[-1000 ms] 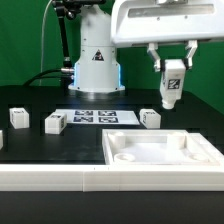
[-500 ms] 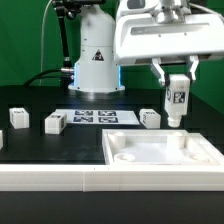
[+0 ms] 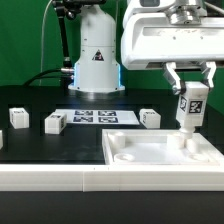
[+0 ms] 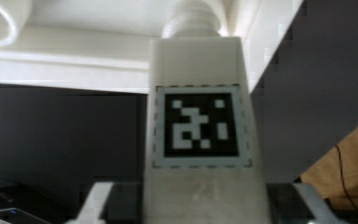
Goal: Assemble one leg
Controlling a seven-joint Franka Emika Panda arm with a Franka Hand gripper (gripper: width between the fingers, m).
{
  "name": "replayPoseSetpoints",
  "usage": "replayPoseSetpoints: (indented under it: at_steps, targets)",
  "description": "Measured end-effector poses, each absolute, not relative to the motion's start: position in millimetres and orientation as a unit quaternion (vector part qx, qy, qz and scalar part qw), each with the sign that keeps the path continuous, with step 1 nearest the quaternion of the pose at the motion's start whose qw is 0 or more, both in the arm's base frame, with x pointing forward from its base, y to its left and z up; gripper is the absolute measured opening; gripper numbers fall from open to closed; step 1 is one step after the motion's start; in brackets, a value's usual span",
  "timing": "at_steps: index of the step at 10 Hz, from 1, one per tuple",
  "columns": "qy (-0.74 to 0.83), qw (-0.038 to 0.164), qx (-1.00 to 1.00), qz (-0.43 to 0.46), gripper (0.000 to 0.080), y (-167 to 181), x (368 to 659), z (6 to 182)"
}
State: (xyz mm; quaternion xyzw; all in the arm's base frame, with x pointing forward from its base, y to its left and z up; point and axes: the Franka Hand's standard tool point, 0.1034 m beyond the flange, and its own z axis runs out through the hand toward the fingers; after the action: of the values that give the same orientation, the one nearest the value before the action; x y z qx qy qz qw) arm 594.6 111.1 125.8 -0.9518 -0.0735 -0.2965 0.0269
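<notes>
My gripper is shut on a white leg with a black-and-white tag on its face. It holds the leg upright at the exterior view's right, its lower end just above the far right corner of the large white panel with rounded recesses. In the wrist view the leg fills the middle, clamped between my two fingers. Four more legs stand on the black table: three at the left, one of them only partly in view, and one nearer the middle.
The marker board lies flat on the table in front of the robot base. A low white wall runs along the front edge of the table.
My gripper has carried the leg toward the exterior view's right and downward, from above the table beside the panel to just over the panel's far right corner.
</notes>
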Motion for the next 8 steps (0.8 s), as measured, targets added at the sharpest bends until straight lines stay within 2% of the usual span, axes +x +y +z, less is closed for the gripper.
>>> replayPoseSetpoints:
  at_steps: [3, 6, 8]
  targets:
    - [-0.073, 0.027, -0.952, -0.295, 0.0291, 110.7, 595.3, 124.4]
    - [-0.07, 0.029, -0.95, -0.303, 0.0291, 112.8, 619.3, 124.4]
    - [-0.067, 0.027, -0.951, -0.3, 0.0291, 109.8, 620.9, 113.7]
